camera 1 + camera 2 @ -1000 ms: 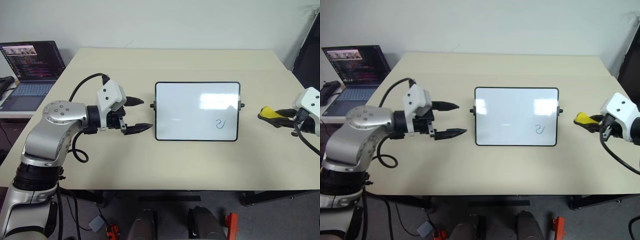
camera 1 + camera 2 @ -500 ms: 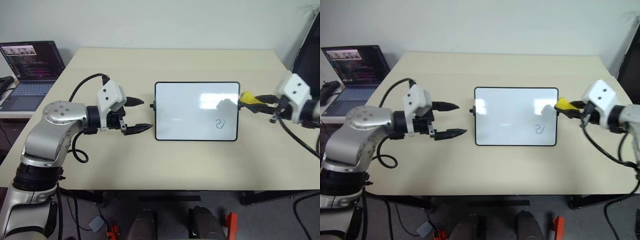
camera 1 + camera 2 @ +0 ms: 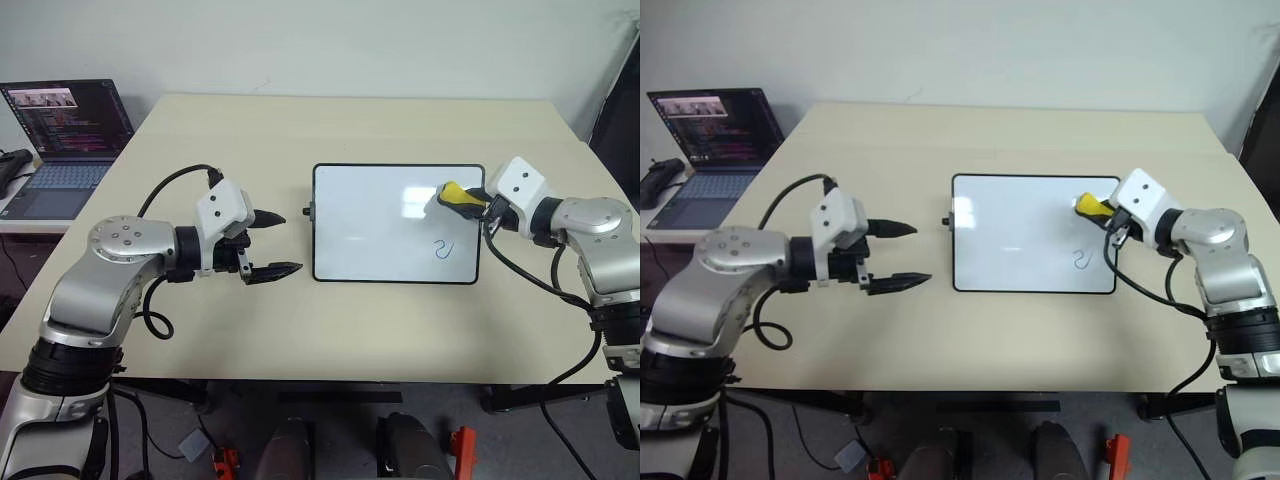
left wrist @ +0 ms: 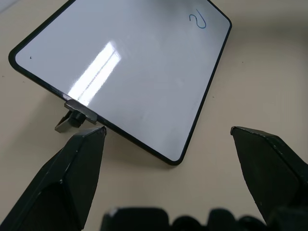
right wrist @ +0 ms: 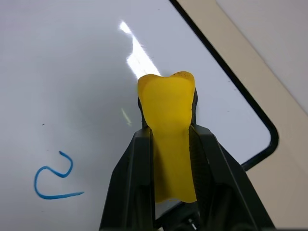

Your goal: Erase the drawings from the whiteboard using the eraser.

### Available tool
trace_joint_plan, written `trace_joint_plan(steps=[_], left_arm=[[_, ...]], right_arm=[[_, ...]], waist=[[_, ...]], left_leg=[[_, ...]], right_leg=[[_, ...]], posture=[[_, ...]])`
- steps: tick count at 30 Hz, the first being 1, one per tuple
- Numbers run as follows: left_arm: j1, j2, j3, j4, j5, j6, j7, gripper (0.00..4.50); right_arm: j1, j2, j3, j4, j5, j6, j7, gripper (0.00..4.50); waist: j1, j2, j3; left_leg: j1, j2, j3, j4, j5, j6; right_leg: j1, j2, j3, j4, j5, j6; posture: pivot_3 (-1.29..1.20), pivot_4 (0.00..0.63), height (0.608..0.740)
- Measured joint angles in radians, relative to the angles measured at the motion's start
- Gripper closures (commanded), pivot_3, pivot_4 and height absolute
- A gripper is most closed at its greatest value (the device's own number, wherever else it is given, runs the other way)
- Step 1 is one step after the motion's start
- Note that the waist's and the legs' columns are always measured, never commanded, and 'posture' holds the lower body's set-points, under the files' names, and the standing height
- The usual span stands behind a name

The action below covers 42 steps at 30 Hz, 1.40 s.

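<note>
1. One blue squiggle, the drawings (image 3: 441, 249) left to clear, is seen on the near right part of the whiteboard (image 3: 370, 220), which lies flat at the middle of the table (image 3: 350, 330) within reach of both arms.
2. The eraser (image 3: 455, 195) is pinched between the closed fingers of the right gripper (image 3: 466, 199), with its yellow end projecting past the fingertips so that soft material, not the fingers, can meet the board.
3. The eraser is held over the board's far right area, beyond the squiggle and apart from it; a short pull toward the mark is judged to be needed.
4. The left gripper (image 3: 277, 243) is kept beside the board's left edge with its jaws spread wide and nothing between them, probably ready to steady the frame against sliding.
5. Whether the eraser touches the surface cannot be told.
</note>
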Motion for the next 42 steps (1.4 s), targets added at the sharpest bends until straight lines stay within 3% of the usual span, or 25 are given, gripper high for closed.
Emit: trace_joint_plan(steps=[10, 13, 18, 34, 37, 39, 42], left_arm=[[0.018, 0.004, 0.001, -0.019, -0.005, 0.006, 0.006, 0.0], [0.018, 0.008, 0.002, -0.021, -0.004, 0.007, 0.014, 0.0], [0.018, 0.013, 0.004, -0.023, -0.008, 0.007, 0.015, 0.0], [-0.003, 0.013, 0.0, -0.021, -0.009, 0.004, 0.013, 0.0], [-0.014, -0.002, -0.001, -0.02, -0.015, 0.003, 0.011, 0.0], [-0.024, -0.034, 0.0, -0.016, -0.034, 0.003, 0.011, 0.0], [-0.053, -0.117, -0.007, -0.021, -0.072, 0.007, 0.019, 0.0]], right_arm=[[0.004, 0.013, 0.076, 0.043, -0.073, -0.042, 0.012, 3.73], [0.038, 0.023, 0.091, 0.04, -0.075, -0.04, 0.02, 3.73], [0.124, 0.033, 0.135, -0.01, -0.096, -0.035, 0.043, 3.73], [0.229, 0.047, 0.153, -0.185, -0.101, 0.096, 0.083, 3.73], [0.232, 0.046, 0.048, -0.241, 0.027, 0.208, 0.108, 3.73], [0.185, 0.042, -0.138, -0.285, 0.187, 0.314, 0.11, 3.73], [0.118, -0.042, -0.378, -0.29, 0.296, 0.385, 0.068, 3.73]], waist=[[-0.006, -0.004, -0.003], [-0.008, -0.004, -0.003], [-0.009, -0.008, -0.005], [-0.012, -0.012, -0.008], [-0.009, -0.007, -0.003], [-0.003, -0.001, 0.001], [0.01, -0.001, 0.001]], left_leg=[[0.006, 0.001, 0.0, 0.001, 0.0, 0.0], [0.021, 0.001, 0.0, 0.001, 0.0, 0.0], [0.036, 0.002, -0.001, 0.001, 0.0, 0.0], [0.034, 0.011, 0.001, -0.002, 0.0, 0.0], [0.025, 0.01, 0.0, -0.001, 0.0, 0.0], [0.013, 0.009, 0.0, 0.001, 0.0, 0.0], [0.008, 0.003, -0.005, 0.0, 0.0, 0.0]], right_leg=[[0.007, 0.001, 0.0, -0.001, 0.0, 0.0], [0.022, 0.001, 0.0, -0.003, -0.003, 0.005], [0.037, 0.001, 0.0, -0.003, -0.007, -0.001], [0.033, 0.002, -0.001, -0.004, -0.007, -0.002], [0.025, 0.002, -0.001, -0.004, -0.005, 0.002], [0.015, 0.002, -0.001, -0.003, -0.002, 0.006], [0.014, 0.002, -0.006, -0.006, 0.001, 0.0]], posture=[[0.0, 0.15, 0.74], [0.0, 0.15, 0.74], [0.0, 0.15, 0.74], [0.0, 0.15, 0.74], [0.0, 0.15, 0.74], [0.0, 0.15, 0.74], [0.0, 0.15, 0.74]])
